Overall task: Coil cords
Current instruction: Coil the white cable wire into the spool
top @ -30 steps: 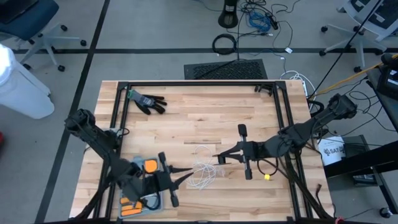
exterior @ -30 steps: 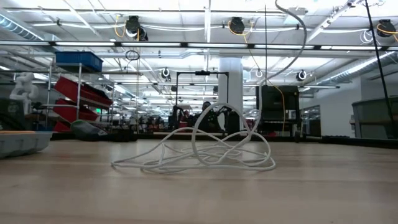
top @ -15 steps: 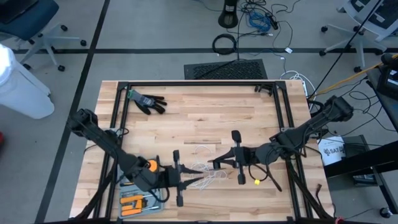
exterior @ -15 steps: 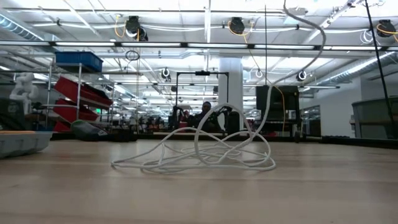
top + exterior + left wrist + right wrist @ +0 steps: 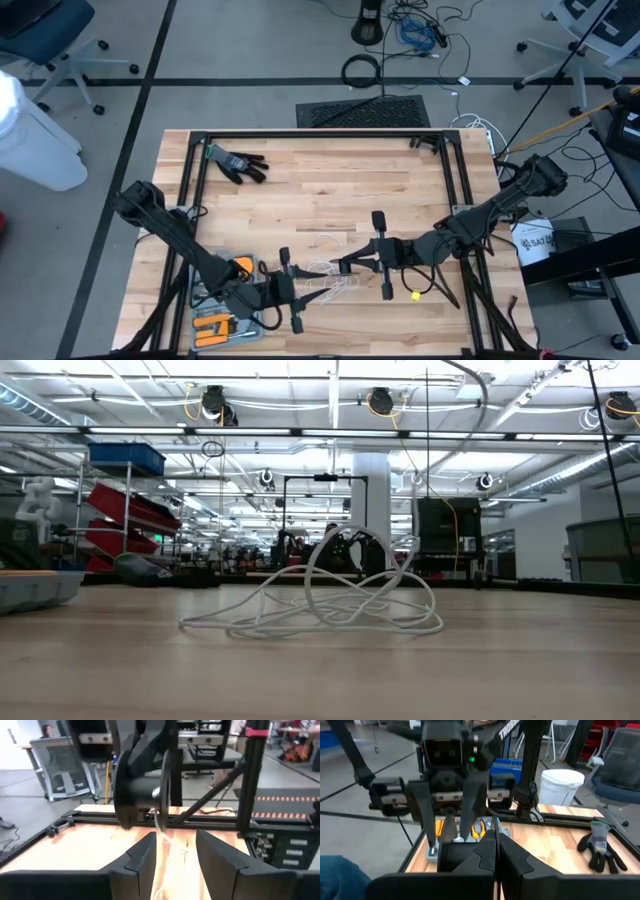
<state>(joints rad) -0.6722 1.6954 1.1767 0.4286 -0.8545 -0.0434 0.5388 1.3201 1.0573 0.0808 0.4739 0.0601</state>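
- The cord (image 5: 328,277) lies as a loose white tangle on the worktop (image 5: 330,190), toward the near edge and about midway across; in the low view (image 5: 325,600) several loops stand up off the wood instead of lying flat.
- The left pincer (image 5: 312,291) sits well above the tangle's near-left side, fingers spread, with strands running up between them in its wrist view. Closing down in the tangle would likely catch one strand, or several at once, and drag the whole heap.
- The right pincer (image 5: 340,267) comes in above the tangle from the other side, fingers pressed together. It holds a black spool by its rim.
- The two tips are close together. A small sideways move by either arm could knock them into each other, and lower down the standing loops could snag on a finger.
- If the spool does hold a strand, a pull from the left would tighten the snarl into a knot.
- The tool tray (image 5: 222,318) sits just beside the left arm at the near-left corner, so that arm has little room to back away.
- Beyond the tangle the bare wood runs wide to the far frame rail (image 5: 320,134), which is the safest place to spread the loops.
- The black glove (image 5: 238,163) lies well apart at the far left.
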